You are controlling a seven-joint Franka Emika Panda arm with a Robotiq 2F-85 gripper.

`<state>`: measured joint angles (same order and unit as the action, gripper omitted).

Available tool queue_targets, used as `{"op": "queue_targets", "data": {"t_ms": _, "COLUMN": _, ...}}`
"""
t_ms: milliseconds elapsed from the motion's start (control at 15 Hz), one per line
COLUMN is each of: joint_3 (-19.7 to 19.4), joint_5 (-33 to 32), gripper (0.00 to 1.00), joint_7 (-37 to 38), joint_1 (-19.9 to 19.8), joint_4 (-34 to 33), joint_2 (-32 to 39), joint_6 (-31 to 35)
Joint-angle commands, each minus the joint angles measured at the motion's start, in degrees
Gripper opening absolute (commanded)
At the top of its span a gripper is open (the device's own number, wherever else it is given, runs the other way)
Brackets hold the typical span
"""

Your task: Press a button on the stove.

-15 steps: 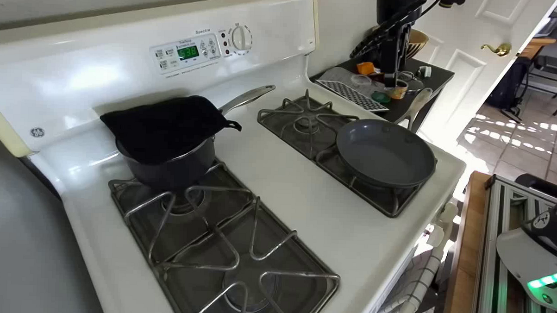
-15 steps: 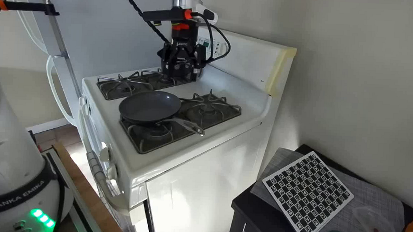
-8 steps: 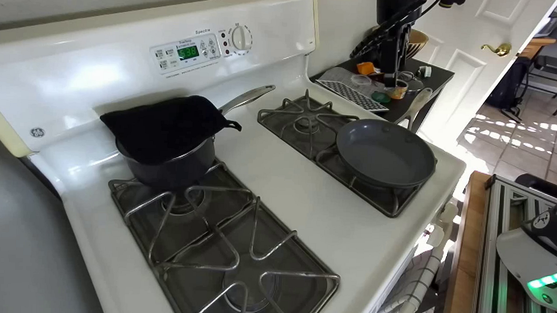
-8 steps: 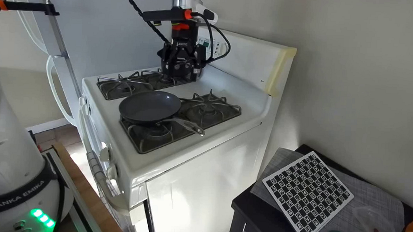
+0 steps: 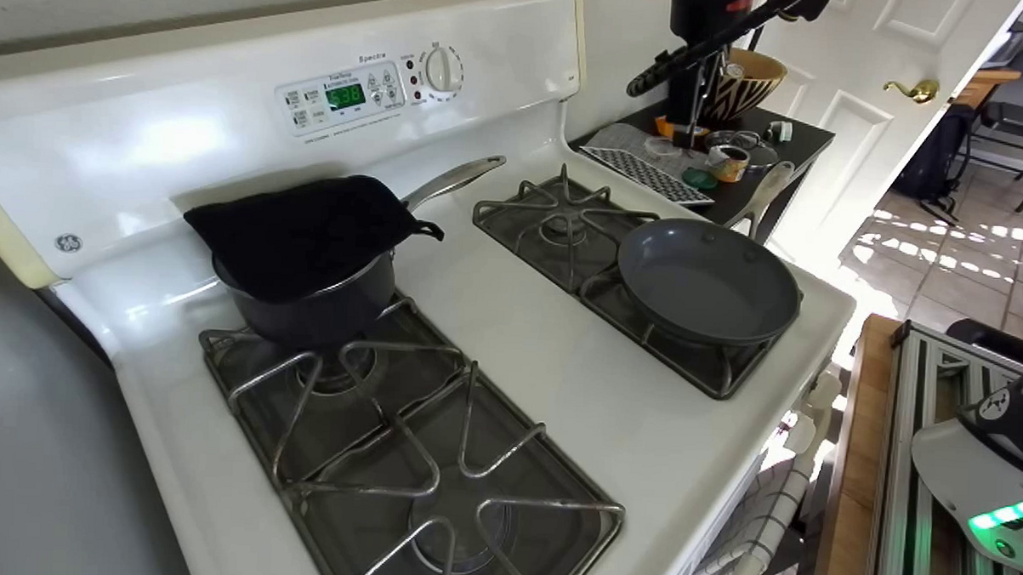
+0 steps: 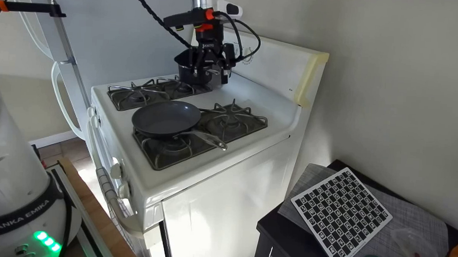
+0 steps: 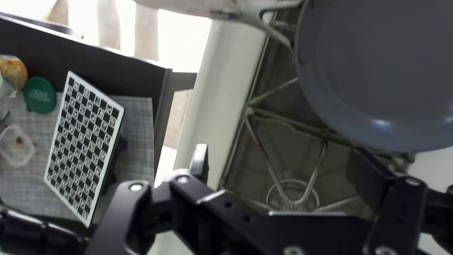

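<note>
Jaws gape wide and hold nothing above the large white gas stove [image 5: 510, 321], so you'd best close them before squarely pressing a small pale button [image 5: 377, 97] beside its rectangular green display [image 5: 345, 97].

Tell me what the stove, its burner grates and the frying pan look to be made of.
Stove: probably enamelled metal, glossy white; light glares off its back panel.
Burner grates: bare-looking bent metal wire with a dull silvery shine; steel or iron, I can't tell.
Frying pan: likely coated metal, satin dark grey with soft highlights; its silvery handle looks like bare metal.
</note>
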<state>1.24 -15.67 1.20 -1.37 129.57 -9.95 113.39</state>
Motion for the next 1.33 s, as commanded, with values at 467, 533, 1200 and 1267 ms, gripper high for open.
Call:
{"op": "queue_targets", "data": {"t_ms": 467, "joint_3": 4.6, "joint_5": -5.6, "gripper": 1.0, "joint_7": 21.9, "joint_1": 2.1, "joint_4": -2.7, "joint_2": 5.3, "joint_6": 22.1}}
{"op": "queue_targets", "data": {"t_ms": 533, "joint_3": 4.8, "joint_5": -5.6, "gripper": 1.0, "joint_7": 23.5, "joint_1": 2.2, "joint_4": -3.0, "joint_2": 5.8, "joint_6": 24.1}}
{"op": "queue_targets", "data": {"t_ms": 1200, "joint_3": 4.5, "joint_5": -6.9, "gripper": 1.0, "joint_7": 27.3, "joint_1": 3.0, "joint_4": -4.2, "joint_2": 7.4, "joint_6": 29.2}}
{"op": "queue_targets", "data": {"t_ms": 1267, "joint_3": 4.5, "joint_5": -6.9, "gripper": 1.0, "joint_7": 27.2, "joint_1": 3.0, "joint_4": -4.2, "joint_2": 7.4, "joint_6": 29.2}}
